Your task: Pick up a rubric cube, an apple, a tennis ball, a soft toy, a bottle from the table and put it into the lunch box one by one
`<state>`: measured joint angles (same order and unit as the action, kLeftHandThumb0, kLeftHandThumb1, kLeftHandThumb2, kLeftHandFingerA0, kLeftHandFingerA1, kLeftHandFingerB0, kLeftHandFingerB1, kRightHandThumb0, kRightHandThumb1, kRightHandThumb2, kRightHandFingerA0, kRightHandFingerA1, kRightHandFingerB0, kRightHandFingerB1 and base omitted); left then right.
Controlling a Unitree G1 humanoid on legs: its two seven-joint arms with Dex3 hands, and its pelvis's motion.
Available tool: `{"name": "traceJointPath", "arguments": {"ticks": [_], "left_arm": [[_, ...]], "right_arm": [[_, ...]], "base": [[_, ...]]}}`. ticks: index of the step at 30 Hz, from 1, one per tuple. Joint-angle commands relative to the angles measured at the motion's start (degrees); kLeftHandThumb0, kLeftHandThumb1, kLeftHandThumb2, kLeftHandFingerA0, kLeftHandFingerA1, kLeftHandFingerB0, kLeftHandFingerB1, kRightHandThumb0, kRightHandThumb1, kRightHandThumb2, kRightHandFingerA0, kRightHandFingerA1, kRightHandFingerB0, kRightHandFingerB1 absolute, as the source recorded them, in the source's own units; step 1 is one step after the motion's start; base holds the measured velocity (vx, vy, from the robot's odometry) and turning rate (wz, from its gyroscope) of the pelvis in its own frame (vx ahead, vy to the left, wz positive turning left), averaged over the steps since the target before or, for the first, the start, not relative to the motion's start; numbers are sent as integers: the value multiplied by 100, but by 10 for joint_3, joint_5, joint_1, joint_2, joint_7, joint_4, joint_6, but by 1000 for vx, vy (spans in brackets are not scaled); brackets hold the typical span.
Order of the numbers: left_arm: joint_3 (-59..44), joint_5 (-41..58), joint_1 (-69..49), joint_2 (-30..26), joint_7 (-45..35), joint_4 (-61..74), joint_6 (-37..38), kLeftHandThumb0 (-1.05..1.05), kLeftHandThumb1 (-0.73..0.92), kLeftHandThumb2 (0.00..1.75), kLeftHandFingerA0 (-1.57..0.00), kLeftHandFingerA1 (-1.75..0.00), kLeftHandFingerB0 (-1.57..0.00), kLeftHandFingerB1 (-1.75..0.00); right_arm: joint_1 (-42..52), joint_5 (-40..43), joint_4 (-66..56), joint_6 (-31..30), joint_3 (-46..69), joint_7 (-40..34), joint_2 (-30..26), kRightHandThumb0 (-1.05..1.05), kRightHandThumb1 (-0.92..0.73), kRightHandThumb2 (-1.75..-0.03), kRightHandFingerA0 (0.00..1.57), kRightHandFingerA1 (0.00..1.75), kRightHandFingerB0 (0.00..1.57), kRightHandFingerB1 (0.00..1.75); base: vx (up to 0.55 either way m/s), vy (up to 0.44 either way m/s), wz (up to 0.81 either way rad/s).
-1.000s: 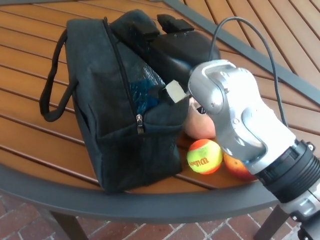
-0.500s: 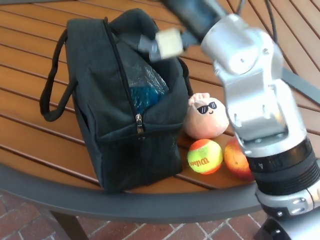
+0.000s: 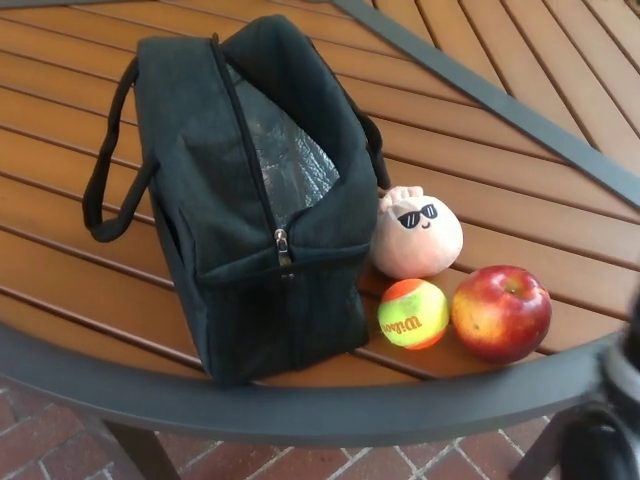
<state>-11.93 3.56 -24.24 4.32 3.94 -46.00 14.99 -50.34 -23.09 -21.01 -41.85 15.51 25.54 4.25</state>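
— Where are the hands right now?

— I can't see either one. All I get of the robot is a blurred dark bit of arm [image 3: 615, 420] at the lower right edge, below the table rim, so I cannot tell whether any fingers are released or clenched.

— What sits closest to that corner?

— The apple [image 3: 501, 312], red with a yellow patch, stem up, near the table's dark metal rim [image 3: 330, 412]. Just left of it, touching or nearly so, is the tennis ball [image 3: 412, 313], orange and yellow-green. Behind the two sits the soft toy [image 3: 416, 234], a peach-coloured lump with sunglasses stitched on, leaning against the lunch box.

— And the lunch box?

— The lunch box [image 3: 240, 200] is a black fabric bag on the wooden slat table [image 3: 60, 110], zip open along the top, with its silver lining showing inside. Its carry strap [image 3: 105, 170] loops out to the left. I can't make out what is in it.
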Motion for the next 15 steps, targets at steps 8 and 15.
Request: {"name": "traceJointPath", "arguments": {"ticks": [8,15], "left_arm": [[-18,17,-6,-7,1,24,13,17,48,128,-100,-134,-90,-115],[-13,8,-11,-4,5,39,11,18,50,130,-100,-136,-89,-116]], "right_arm": [[254,52,-69,-22,-78,217,-341,-89,-57,-89,0,7,12,13],[292,42,-55,38,-163,187,-401,-91,-57,-91,0,7,10,16]], "base": [[0,0,0],[0,0,0]]}}
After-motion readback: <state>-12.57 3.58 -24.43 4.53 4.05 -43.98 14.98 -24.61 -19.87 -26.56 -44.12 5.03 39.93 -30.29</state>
